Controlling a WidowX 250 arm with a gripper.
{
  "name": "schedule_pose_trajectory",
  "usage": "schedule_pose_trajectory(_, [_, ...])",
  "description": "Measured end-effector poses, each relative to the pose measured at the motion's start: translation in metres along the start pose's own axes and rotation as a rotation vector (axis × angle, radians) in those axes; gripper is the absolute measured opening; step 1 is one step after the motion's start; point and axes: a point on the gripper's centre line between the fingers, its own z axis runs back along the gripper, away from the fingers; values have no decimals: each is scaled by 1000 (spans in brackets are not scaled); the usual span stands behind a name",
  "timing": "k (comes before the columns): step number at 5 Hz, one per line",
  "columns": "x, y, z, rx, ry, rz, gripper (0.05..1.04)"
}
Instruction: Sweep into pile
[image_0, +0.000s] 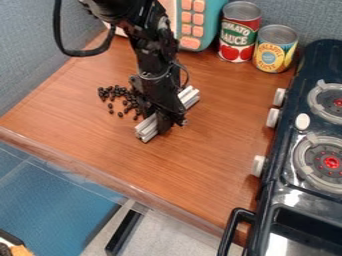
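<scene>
Fingers (162, 124) clamped on the pale bar (146, 129), dark beads (115, 93) loosely scattered just beside it on the bench (194, 167), and this looks like the sweep itself! Next should be a low, level push toward the view's upper left, gathering strays (printed labels on the red can (239, 31) and yellow can (273, 52) behind).

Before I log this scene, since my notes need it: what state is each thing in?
Gripper: lowered, closed on the white bar.
White bar: held, both ends sticking out past the gripper.
Black beans: clustered loosely beside the bar, some strays, not one tight pile.
Red can: upright.
Yellow can: upright.
</scene>
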Motion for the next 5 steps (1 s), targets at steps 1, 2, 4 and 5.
schedule_pose_trajectory(1, [0, 16, 0, 0, -1, 52, 385])
schedule_pose_trajectory(2, [-10, 42, -2, 6, 2, 149, 385])
schedule_pose_trajectory(4, [-27, 62, -2, 13, 35, 195, 385])
schedule_pose_trajectory(5, [-43, 78, 0, 24, 53, 240, 385])
